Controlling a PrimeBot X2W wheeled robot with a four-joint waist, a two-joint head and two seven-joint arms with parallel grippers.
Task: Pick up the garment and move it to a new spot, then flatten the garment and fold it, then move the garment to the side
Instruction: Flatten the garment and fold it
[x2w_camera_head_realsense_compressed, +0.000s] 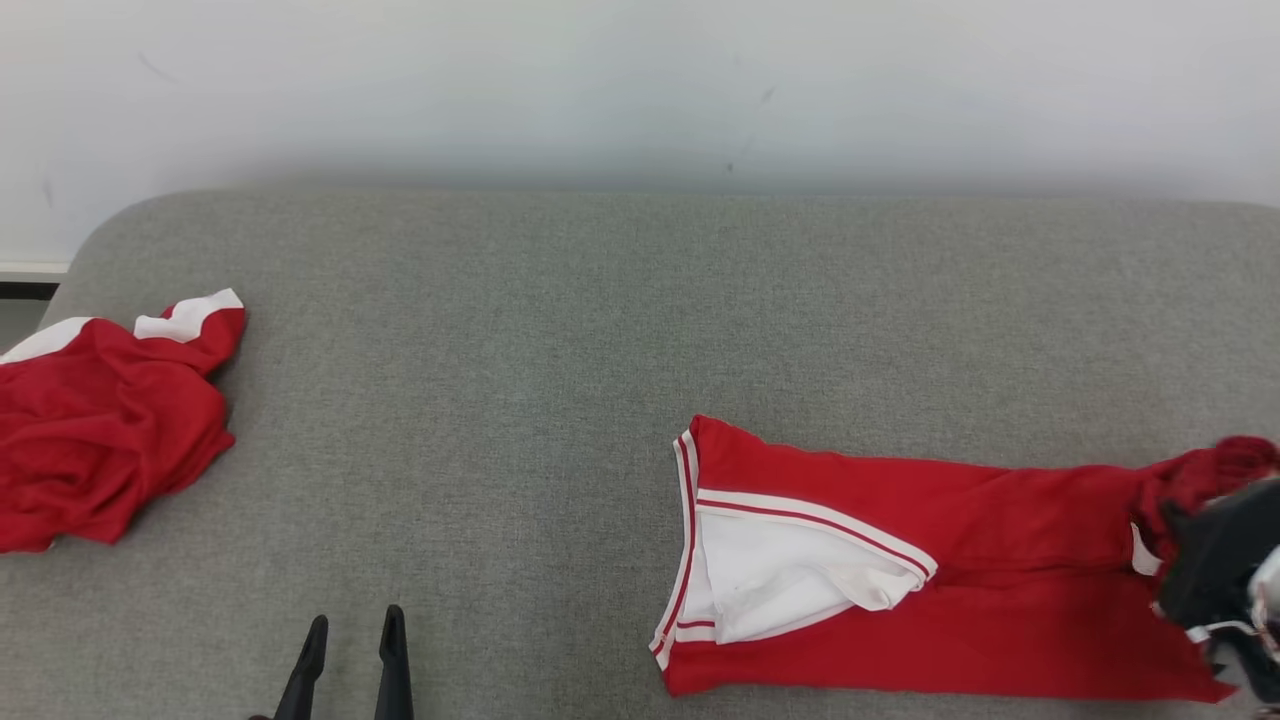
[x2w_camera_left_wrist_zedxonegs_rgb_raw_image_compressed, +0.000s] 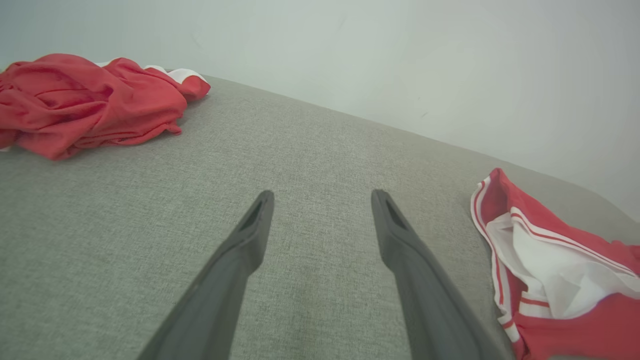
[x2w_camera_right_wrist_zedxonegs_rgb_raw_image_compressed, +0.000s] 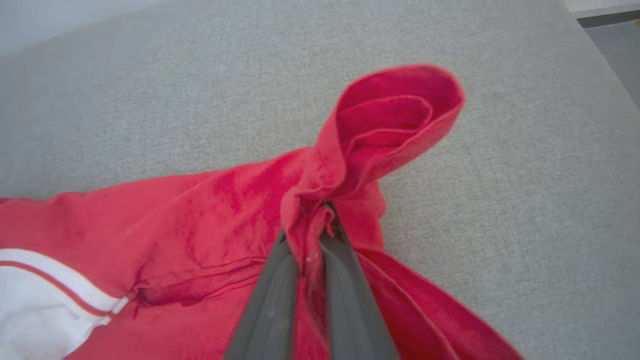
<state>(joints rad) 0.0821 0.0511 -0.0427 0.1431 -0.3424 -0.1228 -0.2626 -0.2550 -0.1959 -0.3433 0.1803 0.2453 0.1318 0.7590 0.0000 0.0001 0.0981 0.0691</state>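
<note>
A grey fabric-covered surface (x2w_camera_head_realsense_compressed: 500, 400) ran along a pale wall (x2w_camera_head_realsense_compressed: 640, 90). The garment (x2w_camera_head_realsense_compressed: 1000, 520), red with white trim and a white lining, lay stretched out on the right part of the surface, its striped open end toward the middle and its other end bunched at the right. A second red and white garment (x2w_camera_head_realsense_compressed: 100, 440) lay crumpled at the left, well apart. The right jaws were closed on a raised fold of the bunched end, cloth pinched between the dark fingers (x2w_camera_right_wrist_zedxonegs_rgb_raw_image_compressed: 270, 310). The left jaws stood wide open, holding nothing, fingers (x2w_camera_left_wrist_zedxonegs_rgb_raw_image_compressed: 235, 260) over the surface between the two garments.
</note>
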